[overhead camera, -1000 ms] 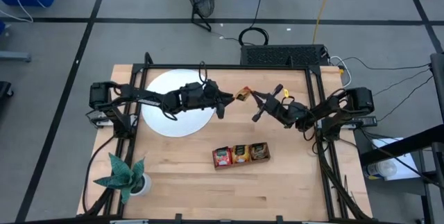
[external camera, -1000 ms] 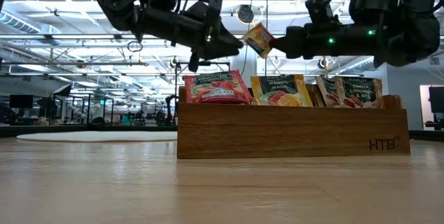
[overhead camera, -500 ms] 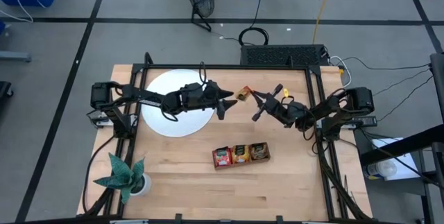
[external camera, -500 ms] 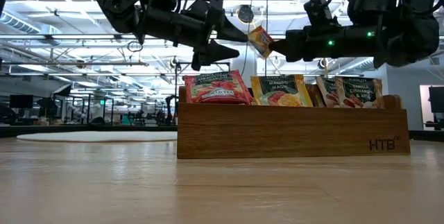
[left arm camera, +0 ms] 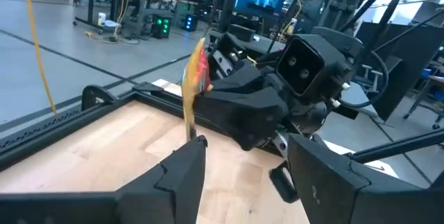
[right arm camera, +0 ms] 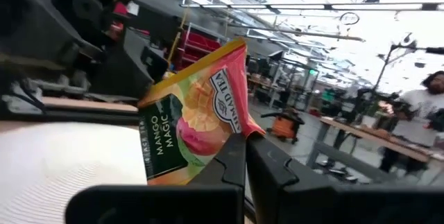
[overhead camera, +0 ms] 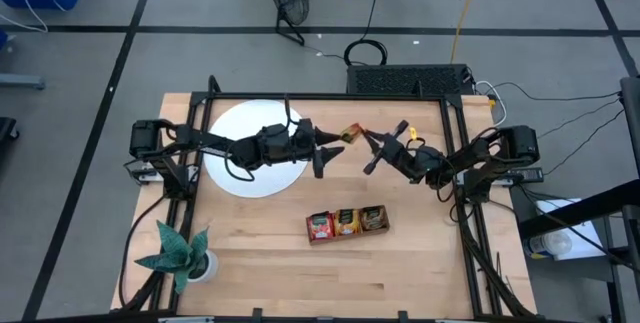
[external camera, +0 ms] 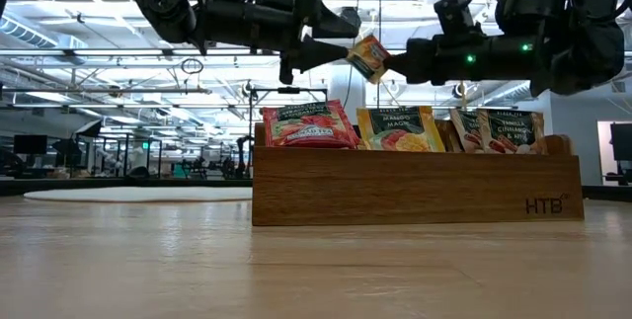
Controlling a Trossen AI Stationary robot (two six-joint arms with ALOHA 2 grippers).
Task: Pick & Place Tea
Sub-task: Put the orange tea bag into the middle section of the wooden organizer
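High view, left to right, all placed from the wooden tray [overhead camera: 348, 223] on the desk [overhead camera: 400, 273]: potted plant [overhead camera: 178, 253] far off to the tray's left near the front edge; white disc [overhead camera: 240, 168] behind and left of the tray. Left gripper [overhead camera: 325, 149] hangs above the disc's right rim, jaws spread wide, nothing in them, its tips just short of the mango tea sachet [overhead camera: 350, 132]. Sachet is in the air, behind and above the tray. Right gripper [overhead camera: 362, 138] has its jaws pinched on the sachet's edge. Tray holds more sachets [external camera: 400, 127] standing upright in three compartments.
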